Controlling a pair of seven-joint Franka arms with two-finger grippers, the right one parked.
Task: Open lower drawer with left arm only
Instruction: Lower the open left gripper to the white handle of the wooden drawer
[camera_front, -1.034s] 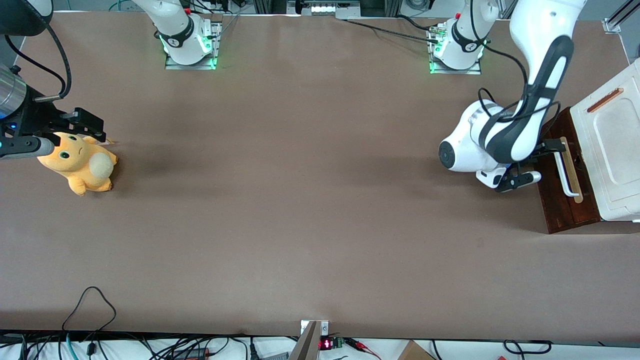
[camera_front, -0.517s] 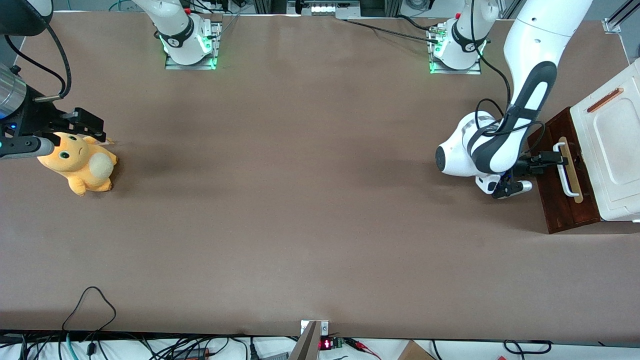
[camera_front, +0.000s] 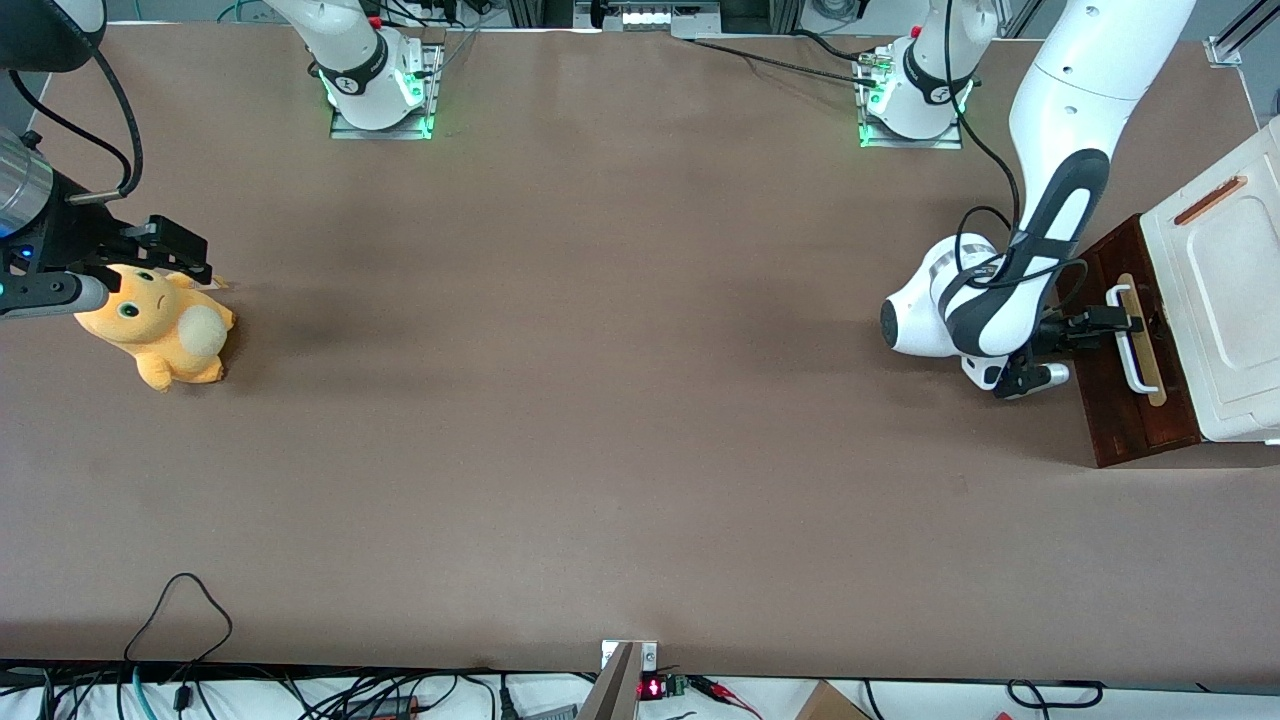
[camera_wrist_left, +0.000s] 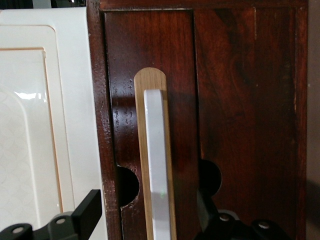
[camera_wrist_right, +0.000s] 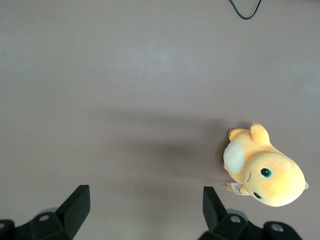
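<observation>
The lower drawer (camera_front: 1125, 415) is a dark reddish-brown front with a white bar handle (camera_front: 1137, 355) on a pale tan strip. It stands at the working arm's end of the table. The left arm (camera_front: 1000, 290) bends down in front of it. Its black gripper (camera_front: 1118, 322) is at the handle's farther end. In the left wrist view the drawer front (camera_wrist_left: 235, 100) fills the middle and right of the frame. The gripper (camera_wrist_left: 147, 217) is open, with one of its fingers (camera_wrist_left: 86, 216) on each side of the white handle (camera_wrist_left: 157, 150) and tan strip (camera_wrist_left: 141, 125), not touching them.
The white cabinet top (camera_front: 1230, 300) with a small orange-brown handle (camera_front: 1210, 200) sits above the drawer. A yellow plush toy (camera_front: 160, 330) lies toward the parked arm's end, also in the right wrist view (camera_wrist_right: 265, 172). Cables run along the table's near edge.
The left arm has swung its wrist lower and nearer the front camera. The gripper has moved along the handle and now straddles it. The drawer has not moved.
</observation>
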